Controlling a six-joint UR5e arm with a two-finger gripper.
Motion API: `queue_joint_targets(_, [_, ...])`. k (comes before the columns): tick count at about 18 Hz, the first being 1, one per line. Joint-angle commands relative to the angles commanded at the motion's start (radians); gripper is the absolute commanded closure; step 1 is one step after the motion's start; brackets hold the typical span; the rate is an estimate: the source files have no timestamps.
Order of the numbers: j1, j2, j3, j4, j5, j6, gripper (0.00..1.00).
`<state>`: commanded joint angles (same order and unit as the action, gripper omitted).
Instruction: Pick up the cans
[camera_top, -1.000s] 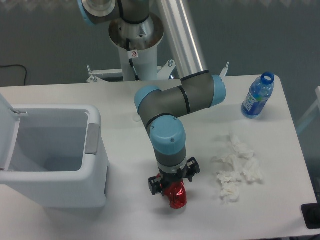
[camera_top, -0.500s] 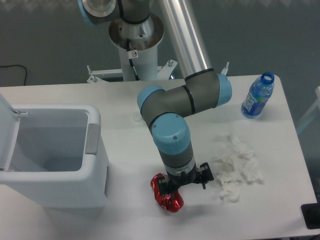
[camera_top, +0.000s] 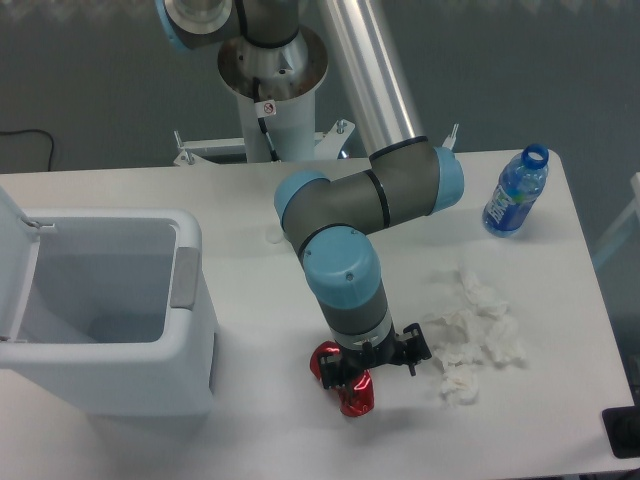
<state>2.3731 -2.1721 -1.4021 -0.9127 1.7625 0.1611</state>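
Camera view has my arm bent down over the table (camera_top: 250, 200), wrist vertical, my claw (camera_top: 352, 383) low at six o'clock from my elbow. Its open fingers hover above the red can (camera_top: 348, 385). Since half a second ago, the can has shifted slightly toward three o'clock. Tissues (camera_top: 475, 335) lie at three o'clock.

Crushed shiny red can (camera_top: 347, 390), lying on white table, front centre, partly hidden
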Motion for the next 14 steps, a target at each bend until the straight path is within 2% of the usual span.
queue_joint_targets(2, [0.000,0.000,-0.009,0.000,0.003,-0.028,0.00])
queue_joint_targets(9, [0.009,-0.014,-0.014,0.000,-0.006,-0.259,0.00])
queue_joint_targets(12, [0.015,-0.046,-0.015,0.002,-0.008,-0.291,0.00])
queue_joint_targets(14, [0.020,-0.048,-0.015,0.002,-0.018,-0.293,0.00])
